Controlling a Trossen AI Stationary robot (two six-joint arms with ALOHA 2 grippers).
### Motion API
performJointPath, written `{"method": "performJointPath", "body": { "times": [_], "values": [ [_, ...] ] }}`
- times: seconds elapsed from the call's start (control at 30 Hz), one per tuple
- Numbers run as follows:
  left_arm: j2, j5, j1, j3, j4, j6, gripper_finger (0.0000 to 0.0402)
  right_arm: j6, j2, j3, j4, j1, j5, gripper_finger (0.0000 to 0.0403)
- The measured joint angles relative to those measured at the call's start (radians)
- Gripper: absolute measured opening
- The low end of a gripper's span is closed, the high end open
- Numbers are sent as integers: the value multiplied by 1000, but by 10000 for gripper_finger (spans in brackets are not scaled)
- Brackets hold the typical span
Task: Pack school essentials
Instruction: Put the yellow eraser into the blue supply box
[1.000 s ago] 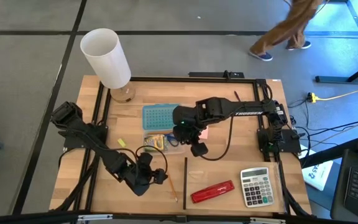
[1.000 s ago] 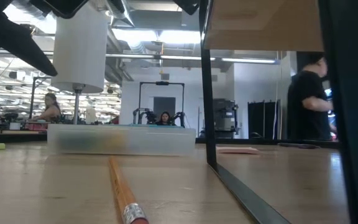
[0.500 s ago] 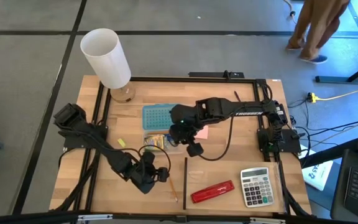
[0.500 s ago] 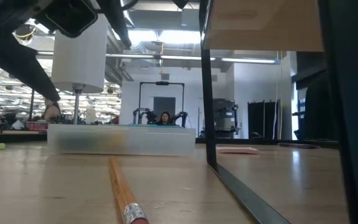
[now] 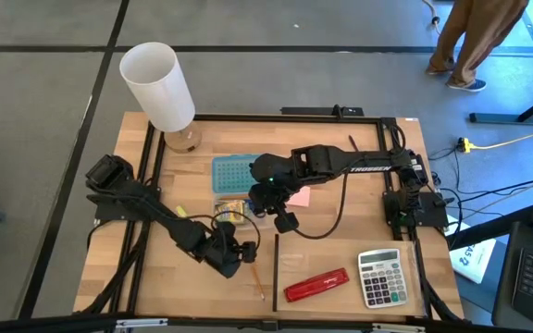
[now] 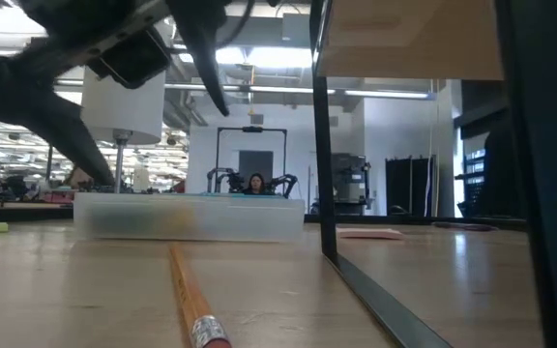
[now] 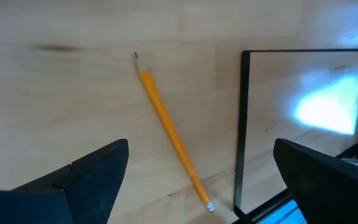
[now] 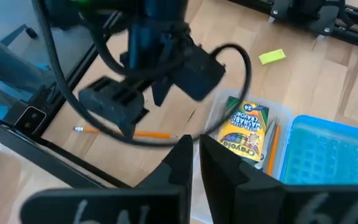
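Note:
An orange pencil (image 7: 169,134) lies flat on the wooden table (image 5: 340,240) near its front edge, also seen as the pencil (image 5: 256,277). My left gripper (image 7: 201,149) hovers open just above it, one finger on each side, touching nothing. A clear box (image 5: 234,209) at mid-table holds a yellow-green crayon box (image 8: 244,129) and another orange pencil (image 8: 271,148). My right gripper (image 5: 285,222) hangs shut over the box's right end, with nothing between its fingers. A yellow eraser (image 5: 180,212) and a pink pad (image 5: 300,196) lie beside the box.
A blue lid (image 5: 239,171) lies behind the box. A red stapler (image 5: 315,285) and a grey calculator (image 5: 380,277) sit at the front right. A thin black bar (image 5: 276,266) stands beside the pencil. A white lamp (image 5: 160,88) is at the far left corner.
My left gripper has moved toward the table's right edge and lower, closer to the loose pencil, and has stayed open. My right gripper has tipped a little where it hangs. A person has walked past beyond the table's far right corner.

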Motion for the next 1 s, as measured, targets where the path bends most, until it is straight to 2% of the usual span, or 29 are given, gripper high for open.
{"method": "performJointPath", "body": {
  "times": [0.23,0.47,0.7,0.87,1.0],
  "values": [
    [9,171,75,1,11,58,394,0,0,0,11,0,0,32],
    [62,150,85,54,10,55,394,0,0,0,18,0,0,32],
    [152,184,84,182,-148,8,394,0,0,0,39,0,0,32],
    [167,192,90,191,-153,-37,394,0,0,0,43,0,0,32],
    [202,246,97,191,-144,-75,394,0,0,0,43,0,0,32]
  ]
}}
